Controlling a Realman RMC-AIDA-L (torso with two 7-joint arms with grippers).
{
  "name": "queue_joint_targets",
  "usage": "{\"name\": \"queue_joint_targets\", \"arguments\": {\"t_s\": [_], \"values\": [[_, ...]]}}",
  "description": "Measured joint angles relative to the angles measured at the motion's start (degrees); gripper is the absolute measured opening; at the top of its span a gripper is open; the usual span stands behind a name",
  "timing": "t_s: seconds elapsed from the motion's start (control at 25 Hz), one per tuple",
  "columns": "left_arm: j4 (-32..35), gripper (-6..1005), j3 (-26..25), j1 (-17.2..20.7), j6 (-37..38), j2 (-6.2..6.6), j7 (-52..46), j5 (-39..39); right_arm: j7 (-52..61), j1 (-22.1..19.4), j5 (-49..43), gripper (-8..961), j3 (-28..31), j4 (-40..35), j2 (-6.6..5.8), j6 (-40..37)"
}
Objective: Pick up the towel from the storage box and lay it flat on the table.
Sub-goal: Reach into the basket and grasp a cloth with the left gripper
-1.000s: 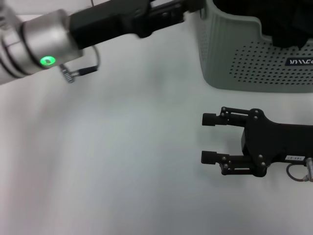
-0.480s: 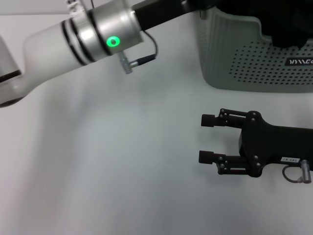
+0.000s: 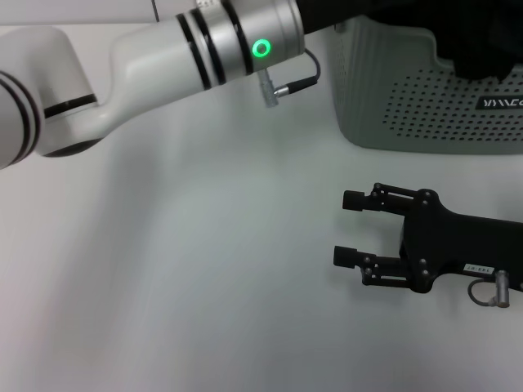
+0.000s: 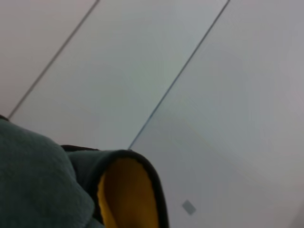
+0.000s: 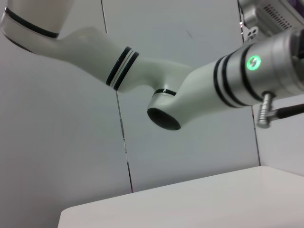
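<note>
The left arm (image 3: 163, 57) reaches across the white desk (image 3: 180, 286) toward the storage box (image 3: 409, 98) at the far right, its hand out of the head view, so whether that hand is open or closed cannot be told. The left wrist view shows a yellow fold of the towel (image 4: 126, 194) with black trim, beside dark grey-green cloth (image 4: 38, 185). The right hand (image 3: 351, 229) lies low over the desk in front of the box, fingers spread apart and holding nothing.
</note>
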Motion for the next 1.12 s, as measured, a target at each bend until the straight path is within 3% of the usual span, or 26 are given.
{"name": "queue_joint_targets", "arguments": {"t_s": [0.52,1.12], "values": [[5.67,696,-0.56,-2.98,-11.78,-0.20,8.48,-6.37,-1.00,-0.42,0.05,735,-0.08,0.19,0.00,-0.09],[11.85,678,-7.68,-5.17,-20.53,-0.33,18.35,-6.52,-1.65,-0.38,0.01,735,0.06,0.27,0.00,0.20]]}}
